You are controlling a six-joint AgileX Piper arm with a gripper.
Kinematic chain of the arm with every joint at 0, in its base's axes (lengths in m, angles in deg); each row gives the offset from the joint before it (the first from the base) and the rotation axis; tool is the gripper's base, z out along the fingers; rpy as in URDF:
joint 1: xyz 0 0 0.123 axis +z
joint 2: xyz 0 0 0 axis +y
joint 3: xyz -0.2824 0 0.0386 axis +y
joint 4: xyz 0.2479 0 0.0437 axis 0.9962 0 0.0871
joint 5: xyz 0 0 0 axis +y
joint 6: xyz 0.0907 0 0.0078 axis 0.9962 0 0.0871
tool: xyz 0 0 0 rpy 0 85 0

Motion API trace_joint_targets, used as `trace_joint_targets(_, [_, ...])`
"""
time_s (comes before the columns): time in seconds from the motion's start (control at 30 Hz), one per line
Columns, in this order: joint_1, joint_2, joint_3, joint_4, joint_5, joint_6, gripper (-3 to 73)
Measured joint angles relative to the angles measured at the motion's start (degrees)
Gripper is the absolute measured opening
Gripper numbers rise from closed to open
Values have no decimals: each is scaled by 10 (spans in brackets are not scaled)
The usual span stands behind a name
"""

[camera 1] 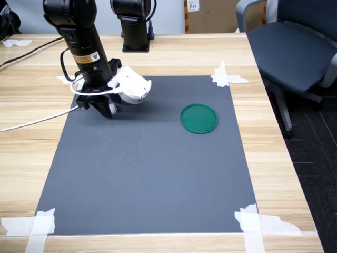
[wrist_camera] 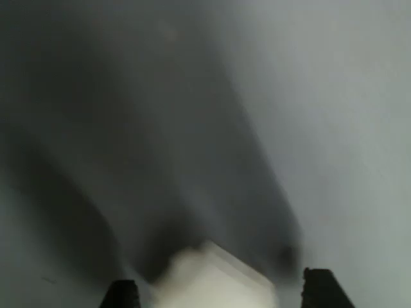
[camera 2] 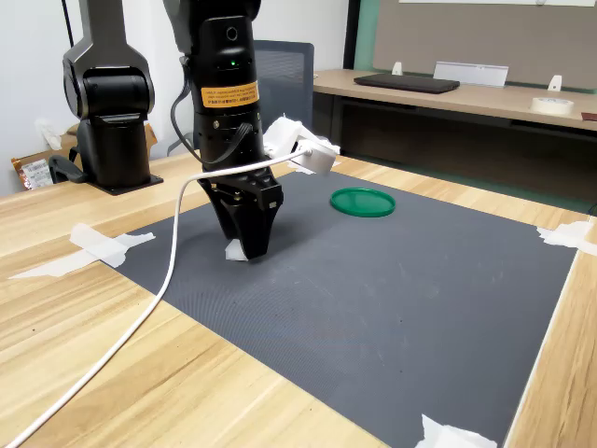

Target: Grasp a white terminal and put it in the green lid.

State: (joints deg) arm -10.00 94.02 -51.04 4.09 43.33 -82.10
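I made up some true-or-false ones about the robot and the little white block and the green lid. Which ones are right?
1. The green lid has nothing in it. True.
2. The claw is down at the grey mat. True.
3. The white terminal is lying inside the lid. False: it sits on the mat at the claw's tips, far from the lid.
4. The lid is on the bare wood of the table. False: it lies on the grey mat.
5. White tape holds the mat's corners. True.
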Motion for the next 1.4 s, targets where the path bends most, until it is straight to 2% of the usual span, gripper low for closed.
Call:
trace_joint_targets(0.13, [0, 1, 0, -18, 0, 24, 496])
trace_joint_targets(0.37, [0, 16, 0, -20, 13, 42, 478])
trace_joint_targets(0.8, [0, 17, -1, -22, 14, 60, 359])
trace_joint_targets(1.4, [0, -33, -1, -1, 16, 69, 358])
